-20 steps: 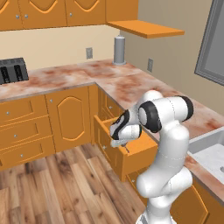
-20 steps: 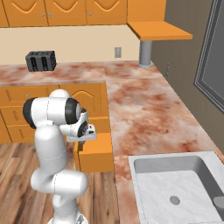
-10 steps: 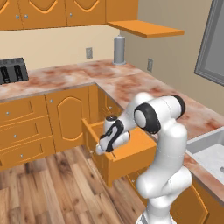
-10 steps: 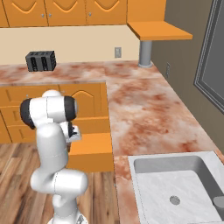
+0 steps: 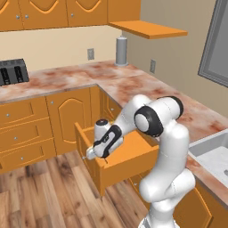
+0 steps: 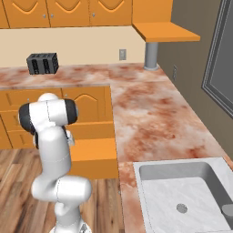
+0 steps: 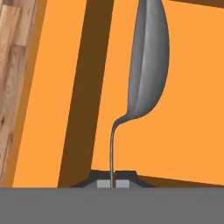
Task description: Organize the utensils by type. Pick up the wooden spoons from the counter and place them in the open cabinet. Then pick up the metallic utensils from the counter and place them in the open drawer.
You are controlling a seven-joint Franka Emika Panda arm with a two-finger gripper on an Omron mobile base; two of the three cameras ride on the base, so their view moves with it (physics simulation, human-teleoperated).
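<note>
My gripper (image 7: 113,183) is shut on the thin handle of a grey metallic spoon (image 7: 148,61). The spoon's bowl hangs over the orange inside of the open drawer (image 7: 192,109). From the left base view, the gripper (image 5: 90,154) reaches low over the outer left end of the drawer (image 5: 129,167), which juts out from under the counter (image 5: 133,84). The drawer (image 6: 93,157) also sticks out beside the counter (image 6: 150,113) in the right base view. The cabinet shelf (image 5: 153,30) (image 6: 166,32) hangs above the far corner. The wooden spoons are out of view.
A dark toaster (image 5: 11,72) (image 6: 42,63) stands at the counter's far left. A grey cylinder (image 5: 121,51) (image 6: 151,55) stands under the shelf. A sink (image 5: 213,151) (image 6: 182,191) lies at the near right. Wood floor (image 5: 53,191) spreads in front of the drawer.
The hand with the spoon has swung left and lower, out toward the drawer's front end. More of the drawer shows now than a second ago.
</note>
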